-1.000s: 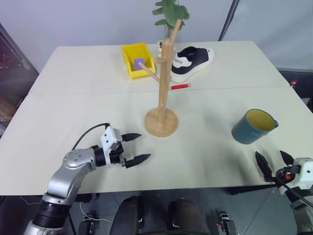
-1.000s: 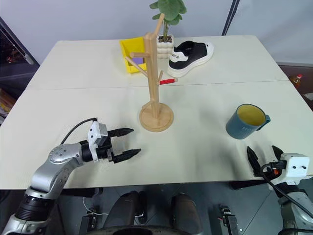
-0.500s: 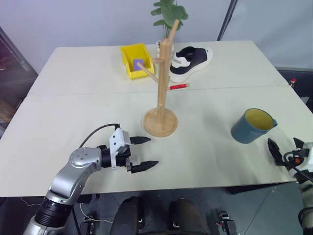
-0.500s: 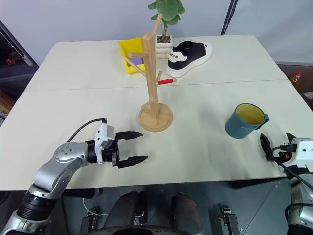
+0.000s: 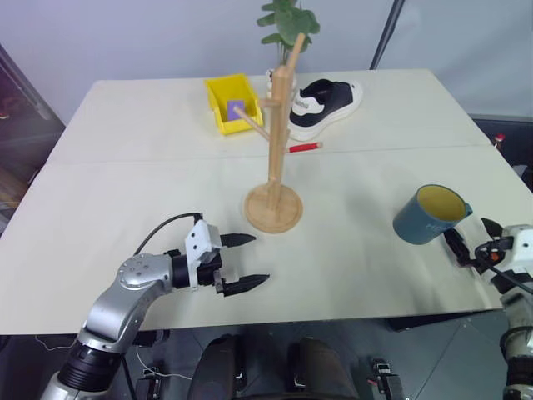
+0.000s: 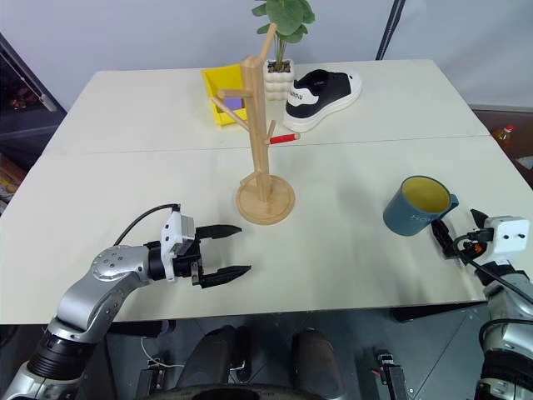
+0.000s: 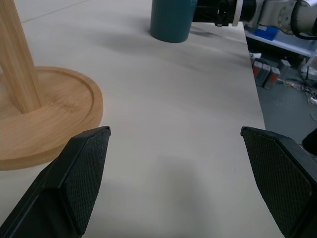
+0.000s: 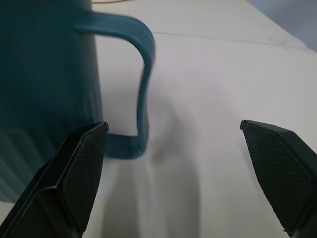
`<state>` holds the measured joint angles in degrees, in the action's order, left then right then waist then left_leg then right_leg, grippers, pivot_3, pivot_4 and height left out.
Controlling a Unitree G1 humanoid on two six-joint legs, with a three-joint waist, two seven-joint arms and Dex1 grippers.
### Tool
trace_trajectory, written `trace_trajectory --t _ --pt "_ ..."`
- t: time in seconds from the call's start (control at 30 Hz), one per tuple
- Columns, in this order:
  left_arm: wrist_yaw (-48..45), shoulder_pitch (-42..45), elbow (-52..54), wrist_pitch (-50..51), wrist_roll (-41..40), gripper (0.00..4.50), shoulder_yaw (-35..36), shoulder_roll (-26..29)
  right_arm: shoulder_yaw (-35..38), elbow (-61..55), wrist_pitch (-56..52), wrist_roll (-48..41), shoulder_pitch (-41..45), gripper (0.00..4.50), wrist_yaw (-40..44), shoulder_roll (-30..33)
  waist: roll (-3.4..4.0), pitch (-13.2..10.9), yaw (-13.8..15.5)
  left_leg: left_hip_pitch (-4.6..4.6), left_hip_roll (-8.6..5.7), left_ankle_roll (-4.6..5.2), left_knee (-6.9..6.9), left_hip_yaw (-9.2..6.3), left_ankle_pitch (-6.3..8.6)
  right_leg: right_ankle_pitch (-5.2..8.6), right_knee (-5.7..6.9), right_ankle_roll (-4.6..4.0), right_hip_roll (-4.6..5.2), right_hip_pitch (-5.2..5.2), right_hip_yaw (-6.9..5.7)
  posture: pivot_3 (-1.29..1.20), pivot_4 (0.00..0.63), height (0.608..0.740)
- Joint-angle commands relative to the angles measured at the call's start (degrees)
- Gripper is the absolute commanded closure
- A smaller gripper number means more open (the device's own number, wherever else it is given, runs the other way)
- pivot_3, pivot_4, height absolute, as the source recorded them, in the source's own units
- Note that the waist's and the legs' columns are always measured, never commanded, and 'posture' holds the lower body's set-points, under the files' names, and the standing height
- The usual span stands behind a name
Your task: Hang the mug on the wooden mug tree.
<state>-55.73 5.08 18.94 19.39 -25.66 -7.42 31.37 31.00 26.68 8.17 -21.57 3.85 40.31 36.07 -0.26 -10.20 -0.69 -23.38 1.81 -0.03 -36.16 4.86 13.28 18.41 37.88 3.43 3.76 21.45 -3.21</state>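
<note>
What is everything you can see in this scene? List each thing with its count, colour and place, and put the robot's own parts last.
table: one, cream, under everything.
mug: one, dark teal with yellow inside, upright near the table's right edge.
wooden mug tree: one, light wood, centre of the table, pegs bare.
bin: one, yellow, far side behind the tree.
potted plant: one, green in a white pot, far edge.
shoe: one, black and white, beside the plant.
band: one, red, on a peg of the mug tree.
left gripper: black fingers, open, over the table's near side.
right gripper: black fingers, open, just right of the mug.
</note>
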Motion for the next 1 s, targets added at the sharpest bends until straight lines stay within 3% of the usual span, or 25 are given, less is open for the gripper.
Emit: trace_trajectory --t 0.03,0.6,0.7,0.93,1.0 --pt "0.36 0.32 2.39 -0.31 -0.70 0.00 0.88 0.19 0.05 1.22 1.90 -0.29 1.91 0.06 1.50 1.82 0.00 0.00 -0.05 0.00 0.00 0.00 0.00 0.00 0.00 0.00 0.00 0.00 0.00 0.00 0.00 0.00 0.150 0.740" --pt "1.52 1.44 3.38 1.55 -1.16 0.00 0.88 0.18 -3.22 7.99 3.51 -0.14 8.82 0.06 7.83 4.36 0.00 0.00 -0.07 0.01 0.00 -0.01 -0.02 0.00 -0.01 0.00 0.01 0.00 -0.02 -0.01 0.00 0.00 0.150 0.740" --pt "1.58 0.96 3.53 1.38 -1.10 0.00 1.01 0.24 -3.41 8.85 3.52 -0.32 9.71 0.90 9.00 4.53 0.00 0.00 -0.02 0.01 0.00 -0.01 -0.02 0.00 -0.01 0.00 0.01 0.00 -0.02 -0.02 0.00 0.00 0.150 0.740" --pt "1.71 0.11 3.40 0.72 -0.90 0.00 1.33 0.31 -3.21 7.91 2.57 -1.48 10.00 4.47 11.39 4.19 0.00 0.00 -0.02 0.01 0.00 -0.01 -0.02 0.00 -0.01 0.00 0.02 0.00 -0.02 -0.02 0.00 0.00 0.150 0.740" --pt "1.80 0.01 3.28 0.56 -0.88 0.00 1.40 0.29 -3.29 7.04 2.30 -1.96 9.72 4.47 11.63 4.02 -0.04 -0.02 -0.01 0.05 0.00 -0.01 -0.03 0.00 -0.01 0.00 0.01 0.00 -0.02 -0.07 0.00 0.00 0.150 0.740"
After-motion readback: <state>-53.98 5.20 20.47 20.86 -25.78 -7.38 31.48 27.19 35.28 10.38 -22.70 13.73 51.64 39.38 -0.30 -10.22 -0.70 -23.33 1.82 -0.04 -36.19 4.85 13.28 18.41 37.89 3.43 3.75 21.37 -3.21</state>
